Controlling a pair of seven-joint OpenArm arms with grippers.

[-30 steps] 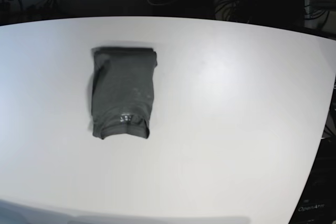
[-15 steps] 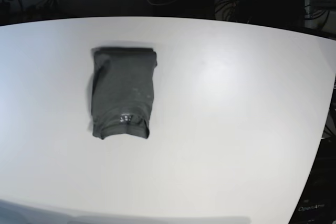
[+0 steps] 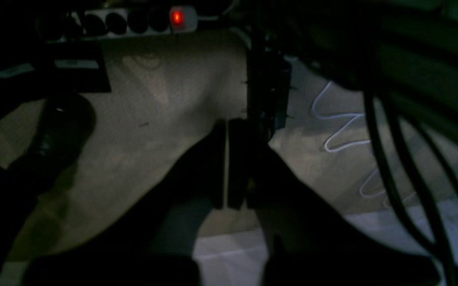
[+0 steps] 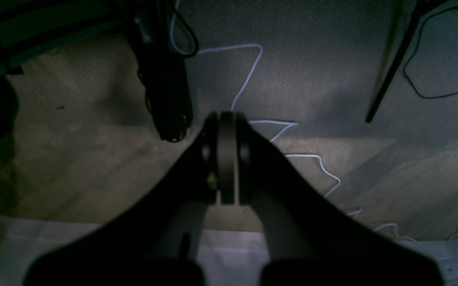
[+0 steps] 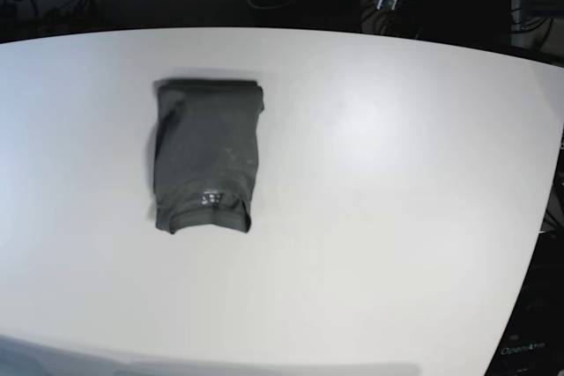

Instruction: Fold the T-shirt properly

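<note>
The white table [image 5: 370, 217] is filling the near ground, and the T-shirt [image 5: 205, 156] is lying on it as a compact dark grey folded rectangle, left of the table's middle, its collar end with a small pale label mark [image 5: 211, 199] turned toward the near edge. Nothing is touching the T-shirt. Beyond the table's far edge, both arms are hanging over the dim floor, well apart from the T-shirt. The right gripper [image 4: 226, 119] is sitting past the far edge on the T-shirt's side, its jaws pressed together and holding nothing. The left gripper [image 3: 226, 123] is sitting farther right along that edge, jaws likewise closed and empty. A power strip [image 3: 133, 22] with a glowing red switch is lying farthest back.
</note>
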